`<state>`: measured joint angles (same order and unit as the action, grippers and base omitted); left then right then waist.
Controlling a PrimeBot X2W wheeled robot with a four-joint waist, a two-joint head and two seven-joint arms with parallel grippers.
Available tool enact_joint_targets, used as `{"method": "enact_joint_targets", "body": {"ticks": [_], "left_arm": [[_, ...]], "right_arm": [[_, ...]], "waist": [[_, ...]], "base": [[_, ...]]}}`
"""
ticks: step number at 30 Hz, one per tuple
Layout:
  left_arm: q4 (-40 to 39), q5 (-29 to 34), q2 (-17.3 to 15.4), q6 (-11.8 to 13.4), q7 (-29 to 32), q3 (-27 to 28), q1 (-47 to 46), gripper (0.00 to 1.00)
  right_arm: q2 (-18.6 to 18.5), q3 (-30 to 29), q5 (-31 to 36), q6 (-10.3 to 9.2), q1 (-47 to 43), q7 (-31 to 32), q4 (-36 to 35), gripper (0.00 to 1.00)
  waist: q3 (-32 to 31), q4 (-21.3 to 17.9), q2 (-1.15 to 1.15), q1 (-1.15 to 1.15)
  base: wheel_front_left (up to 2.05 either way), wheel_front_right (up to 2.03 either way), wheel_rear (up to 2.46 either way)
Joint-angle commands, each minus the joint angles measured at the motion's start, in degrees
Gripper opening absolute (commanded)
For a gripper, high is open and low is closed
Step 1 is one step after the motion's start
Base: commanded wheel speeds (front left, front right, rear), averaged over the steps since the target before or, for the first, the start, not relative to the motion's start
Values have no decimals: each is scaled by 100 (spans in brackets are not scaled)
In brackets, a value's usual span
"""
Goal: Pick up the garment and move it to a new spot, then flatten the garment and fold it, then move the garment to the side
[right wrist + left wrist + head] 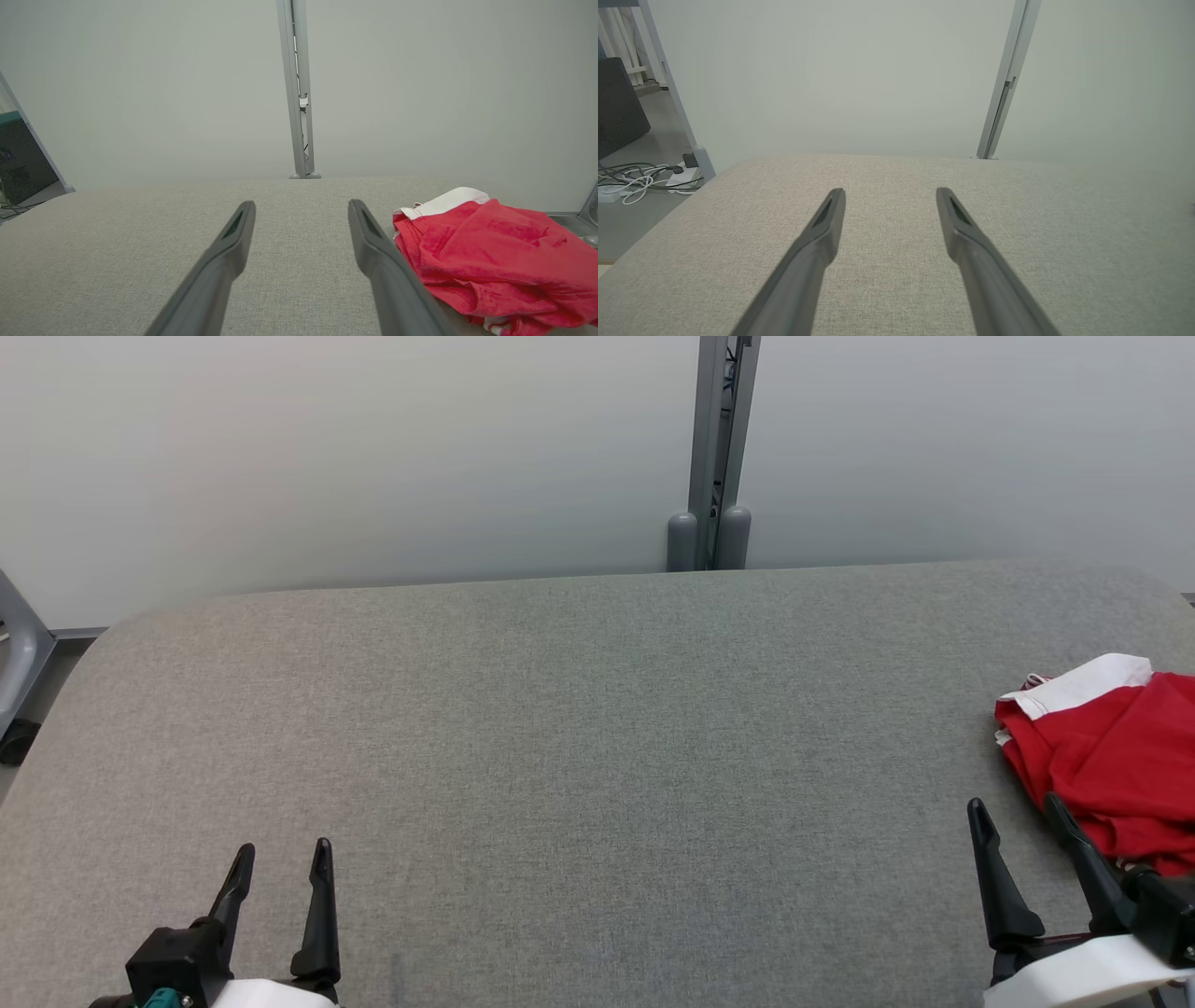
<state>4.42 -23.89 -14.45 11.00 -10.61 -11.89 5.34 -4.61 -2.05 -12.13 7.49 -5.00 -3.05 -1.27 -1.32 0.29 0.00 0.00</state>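
Crumpled red garment (pixel 1111 756), right pincer (pixel 1013 801) seemingly touching

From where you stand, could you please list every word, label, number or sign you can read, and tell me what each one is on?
No text can be read anywhere in these views.
The red garment and its white band show no print or label wording.
The grey table, the pale wall and the metal post carry no lettering or signs.
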Motion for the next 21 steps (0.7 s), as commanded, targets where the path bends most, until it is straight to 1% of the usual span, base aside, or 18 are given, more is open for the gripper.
{"method": "enact_joint_targets", "body": {"ticks": [1, 3, 4, 7, 21], "left_arm": [[5, -22, -48, 27, -23, 2, -101, 100], [-2, -17, -55, 29, -43, 0, -114, 100], [6, 1, -12, 11, -14, -14, -18, 0], [85, -87, 66, -16, 17, -9, 32, 0], [252, -1391, 243, -356, 314, 315, -206, 0]], "right_arm": [[-7, -19, -19, 1, -26, 3, -10, 100], [-2, -15, -31, 1, -28, 2, -10, 100], [21, 5, -9, 0, -1, 0, 10, 0], [54, 23, -100, 0, -21, 6, 120, 0], [73, -68, -1605, 0, 206, 189, 378, 0]], "waist": [[1, 2, 0, 0], [6, 7, 0, 0], [7, 8, 0, 0], [9, 8, 0, 0], [25, 3, 0, 0]], "base": [[0, 0, 0], [0, 0, 0], [0, 0, 0], [0, 0, 0], [0, 0, 0]]}}
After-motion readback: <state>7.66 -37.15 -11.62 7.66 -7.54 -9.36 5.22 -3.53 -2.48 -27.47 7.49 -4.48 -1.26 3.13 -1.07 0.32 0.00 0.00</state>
